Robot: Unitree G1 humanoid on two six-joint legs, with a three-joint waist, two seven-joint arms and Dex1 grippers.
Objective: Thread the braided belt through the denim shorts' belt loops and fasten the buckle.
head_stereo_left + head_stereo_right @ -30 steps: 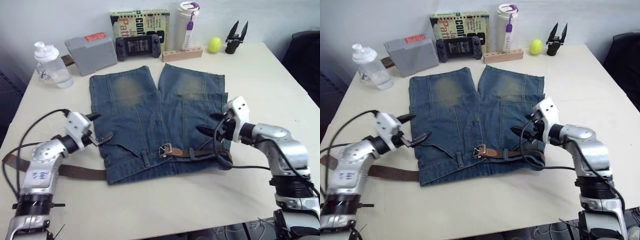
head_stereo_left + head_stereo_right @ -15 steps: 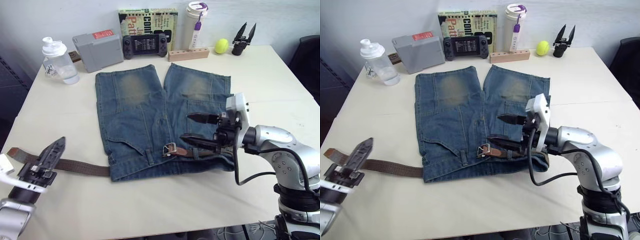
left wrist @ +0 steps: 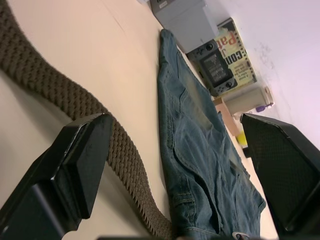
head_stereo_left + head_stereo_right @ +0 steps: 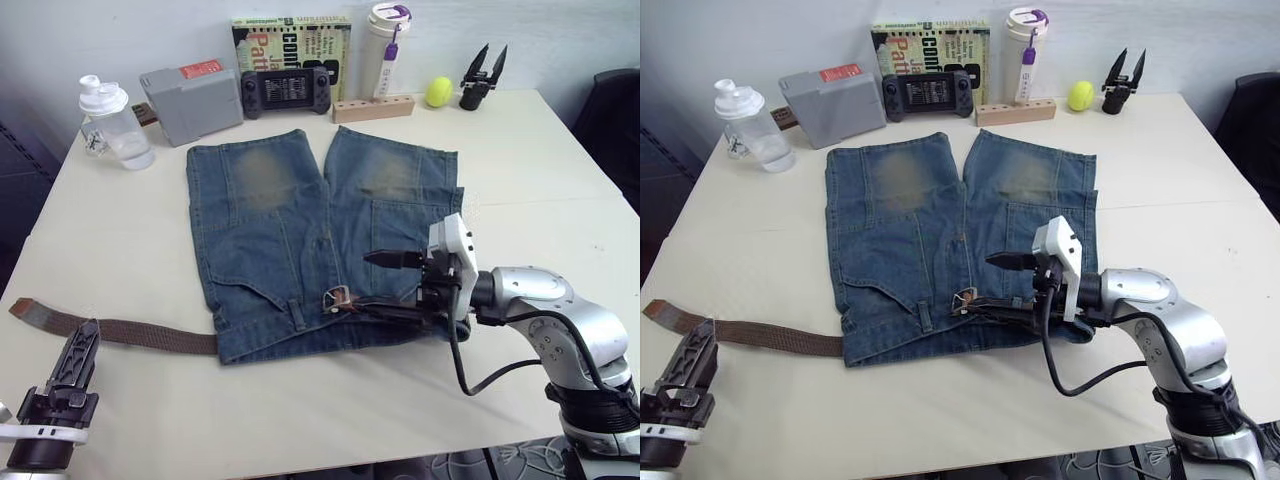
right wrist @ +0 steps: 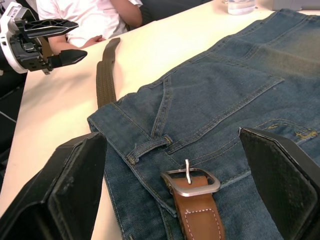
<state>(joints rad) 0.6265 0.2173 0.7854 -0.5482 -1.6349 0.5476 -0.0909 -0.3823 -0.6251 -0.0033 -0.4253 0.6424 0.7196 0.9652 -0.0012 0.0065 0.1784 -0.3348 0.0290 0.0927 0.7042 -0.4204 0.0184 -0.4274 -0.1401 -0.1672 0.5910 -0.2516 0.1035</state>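
Observation:
The denim shorts (image 4: 300,220) lie flat, waistband toward me. The braided belt (image 4: 120,331) trails from the waistband's left corner across the table to my left. Its tan end with the silver buckle (image 4: 337,298) rests on the waistband's middle, right of a belt loop (image 4: 297,314). My right gripper (image 4: 386,285) is open and well above the waistband, one finger over the tan strap just right of the buckle (image 5: 190,182). My left gripper (image 4: 85,345) is open near the table's front left corner, hovering just in front of the loose belt (image 3: 60,105) without touching it.
Along the back edge stand a water bottle (image 4: 112,124), a grey box (image 4: 190,88), a game controller (image 4: 285,88), a book (image 4: 290,35), a tumbler (image 4: 385,35), a wooden block (image 4: 373,106), a yellow ball (image 4: 437,91) and a spare black gripper (image 4: 480,75). A person (image 5: 95,15) sits beyond the table's left edge.
My left gripper has drawn back from the shorts' left edge to the front left corner. My right gripper has swung left along the waistband and come up by the buckle.

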